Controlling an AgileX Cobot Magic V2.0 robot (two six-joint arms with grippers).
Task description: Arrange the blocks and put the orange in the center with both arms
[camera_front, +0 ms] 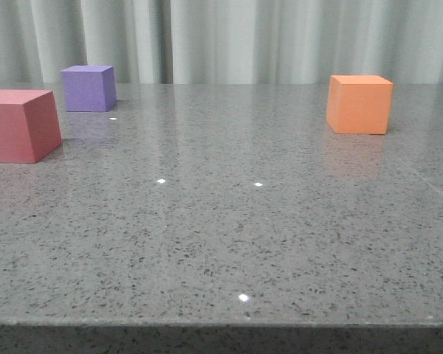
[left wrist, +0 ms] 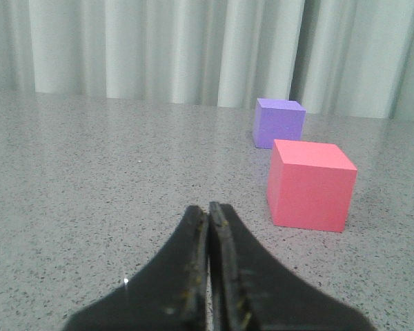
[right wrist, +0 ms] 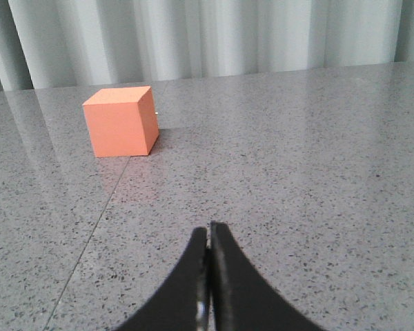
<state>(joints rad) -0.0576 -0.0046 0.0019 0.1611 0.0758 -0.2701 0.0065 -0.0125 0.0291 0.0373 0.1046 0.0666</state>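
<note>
In the front view the orange cube [camera_front: 359, 104] stands at the back right, the purple cube [camera_front: 88, 88] at the back left, and the pink-red cube [camera_front: 18, 125] nearer at the far left edge. No gripper shows in the front view. My left gripper [left wrist: 208, 209] is shut and empty, low over the table, with the pink-red cube [left wrist: 310, 184] a little ahead of it to one side and the purple cube [left wrist: 279, 123] beyond. My right gripper [right wrist: 208, 229] is shut and empty, well short of the orange cube [right wrist: 121, 121].
The grey speckled table [camera_front: 229, 236] has its front edge near the bottom of the front view. A pale curtain [camera_front: 244, 37] hangs behind the table. A thin seam [right wrist: 90, 234] runs across the tabletop near the orange cube.
</note>
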